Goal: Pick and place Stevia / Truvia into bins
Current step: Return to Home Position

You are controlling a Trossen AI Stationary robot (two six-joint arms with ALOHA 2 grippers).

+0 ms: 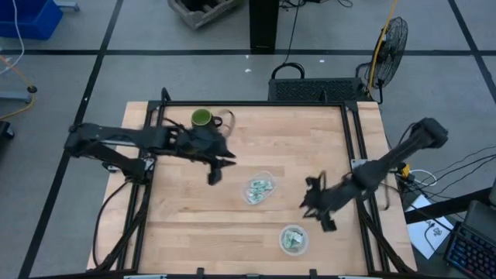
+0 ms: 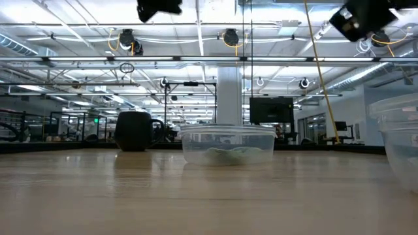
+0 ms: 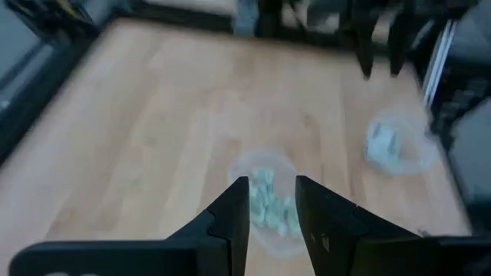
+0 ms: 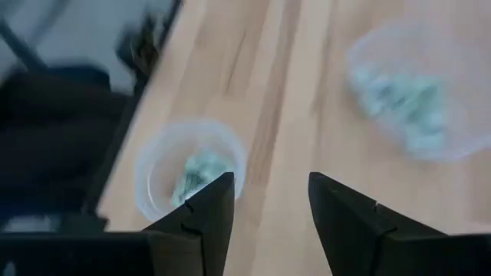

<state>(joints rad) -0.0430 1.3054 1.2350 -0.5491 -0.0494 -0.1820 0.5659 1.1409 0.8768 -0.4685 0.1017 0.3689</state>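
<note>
Two bins are set on the worktop (image 1: 194,225): a middle bin (image 1: 273,183) and a front bin (image 1: 283,232). Packets (image 1: 259,189) are held in both, too heaped to be counted. One mug (image 1: 201,118) is seen behind. The left pincer (image 3: 270,184) is narrowly parted and the right pincer (image 4: 268,178) wider; both are raised and empty.

Bare tabletop (image 1: 194,225) spreads wide on the left arm's side. A bin (image 1: 260,188) stands mid-table, with a second bin (image 1: 294,239) nearer the right arm and a mug (image 1: 201,118) near the left arm.

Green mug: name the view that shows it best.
The high view: the mug is seen from above, green rim and handle plain, only its lower body covered by the left gripper. In the low view the mug is only a dark silhouette. Neither wrist view shows it.
</note>
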